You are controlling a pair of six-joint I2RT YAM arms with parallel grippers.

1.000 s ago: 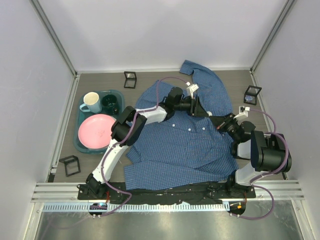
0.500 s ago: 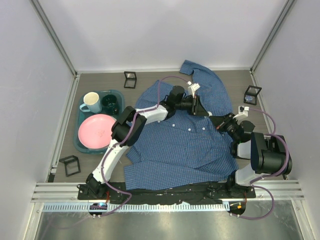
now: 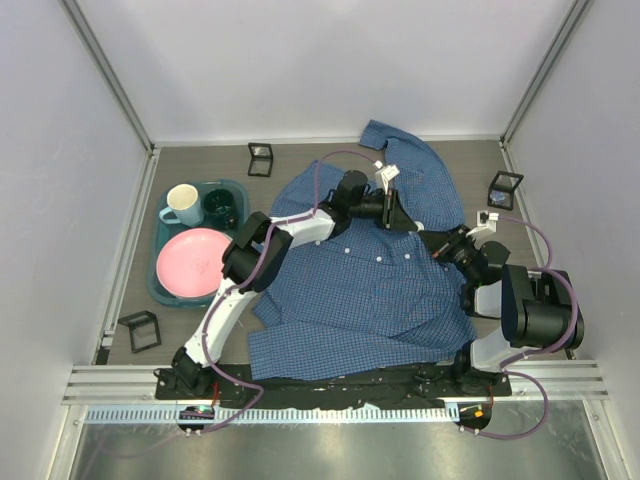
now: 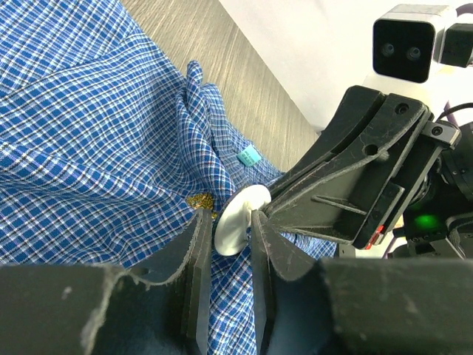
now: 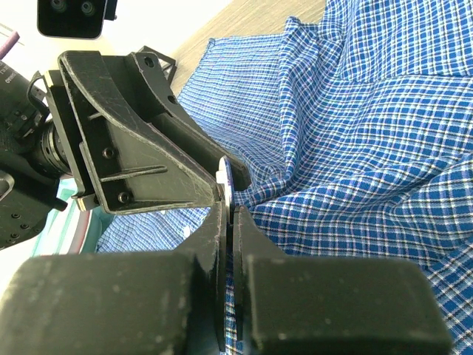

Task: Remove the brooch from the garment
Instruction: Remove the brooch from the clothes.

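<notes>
Top external view: the garment (image 3: 370,290), a large blue small-checked button-up shirt, lies spread across the centre of the frame, with a teal plastic tray (image 3: 157,288) at its left; the left gripper (image 3: 398,212) and the right gripper (image 3: 437,246) meet tip to tip over the shirt's upper right part; the brooch shows as a white disc between them here. Left wrist view: the brooch (image 4: 240,211), a round white disc, sits at frame centre directly between the left gripper's fingers, which stand narrow and clasp it on both sides; a small gold-coloured piece (image 4: 198,200) shows just left of it against the cloth; the right gripper comes in from the right, its tip at the brooch's far edge. Right wrist view: the right gripper is pinched together; whether cloth is caught between its fingers cannot be told; the brooch appears edge-on just above its tips, so its flat face lies across the line joining the two grippers. The left arm has the brooch; withdrawal should probably run away from the right gripper. Against the top view one second earlier, the left wrist sits in the same place in the frame; the garment lies unchanged.
</notes>
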